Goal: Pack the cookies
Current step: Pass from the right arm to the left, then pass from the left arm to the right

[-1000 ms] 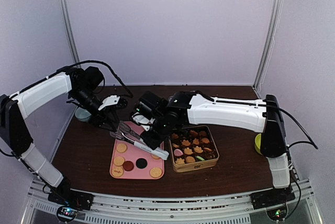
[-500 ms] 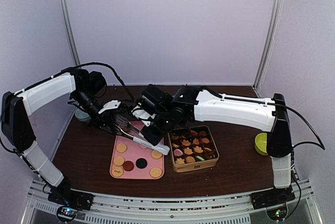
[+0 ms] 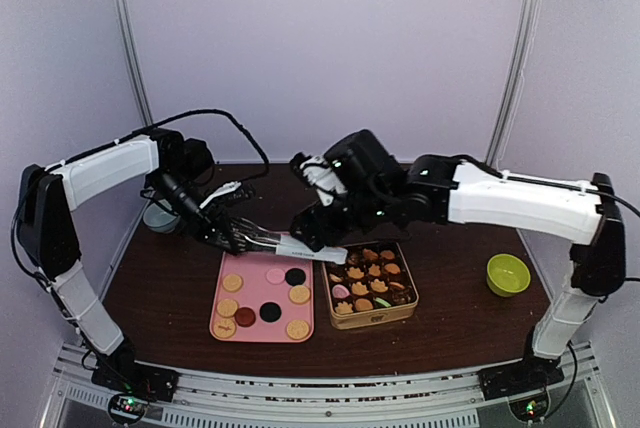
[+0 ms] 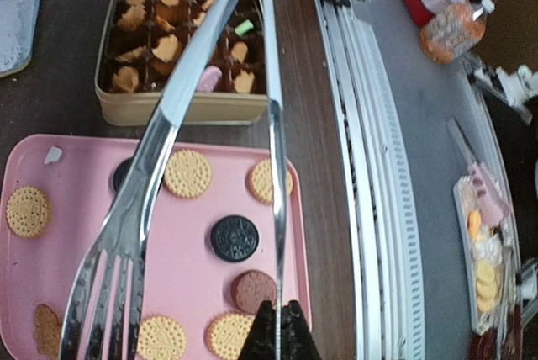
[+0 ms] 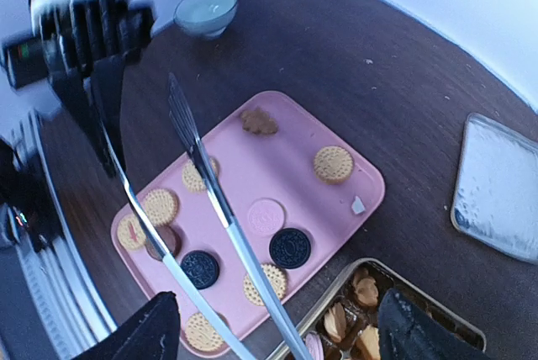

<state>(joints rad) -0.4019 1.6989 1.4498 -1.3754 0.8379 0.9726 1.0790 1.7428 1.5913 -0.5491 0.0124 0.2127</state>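
Thin round tan and dark cookies (image 4: 187,173) look light and brittle; pinch gently across rims. Left claw (image 4: 278,335) clamps silver metal tongs (image 4: 189,74); right claw (image 5: 282,330) apart.

Even, diffuse overhead light: pale walls (image 3: 330,48) bright, dark table (image 3: 450,333) dim. Left wrist view: cookies (image 4: 187,173) sharp, soft glare along the tongs (image 4: 139,209), rails (image 4: 370,166) bowed toward the right edge. Right wrist view slightly hazy, possibly motion blur.
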